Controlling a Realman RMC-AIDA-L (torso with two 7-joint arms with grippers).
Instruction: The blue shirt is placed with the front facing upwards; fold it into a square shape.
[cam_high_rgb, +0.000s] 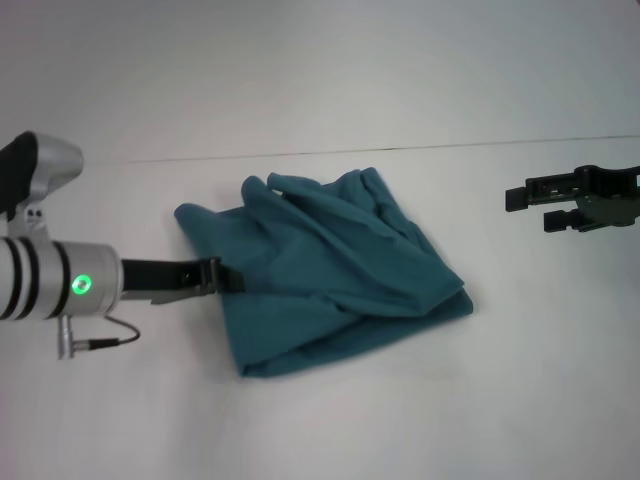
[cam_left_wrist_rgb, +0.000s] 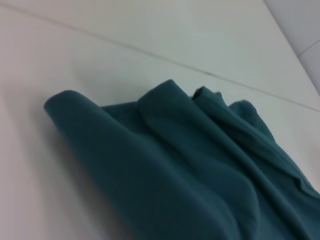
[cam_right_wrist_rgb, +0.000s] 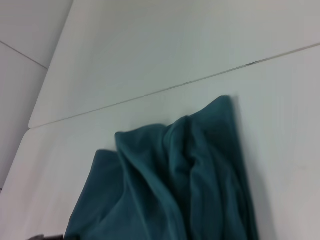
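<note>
The blue shirt (cam_high_rgb: 340, 270) lies in a rumpled, roughly folded heap at the middle of the white table, with loose folds bunched along its far side. No lettering or collar shows. My left gripper (cam_high_rgb: 228, 277) reaches in from the left, its tip at the shirt's left edge. The left wrist view shows the shirt (cam_left_wrist_rgb: 175, 170) at close range. My right gripper (cam_high_rgb: 530, 208) hovers open well off the shirt's right side, touching nothing. The right wrist view looks down on the shirt's folds (cam_right_wrist_rgb: 190, 185).
The white table (cam_high_rgb: 330, 420) stretches all around the shirt. A thin seam line (cam_high_rgb: 400, 148) runs across the table just behind it. A short cable (cam_high_rgb: 100, 335) hangs under the left wrist.
</note>
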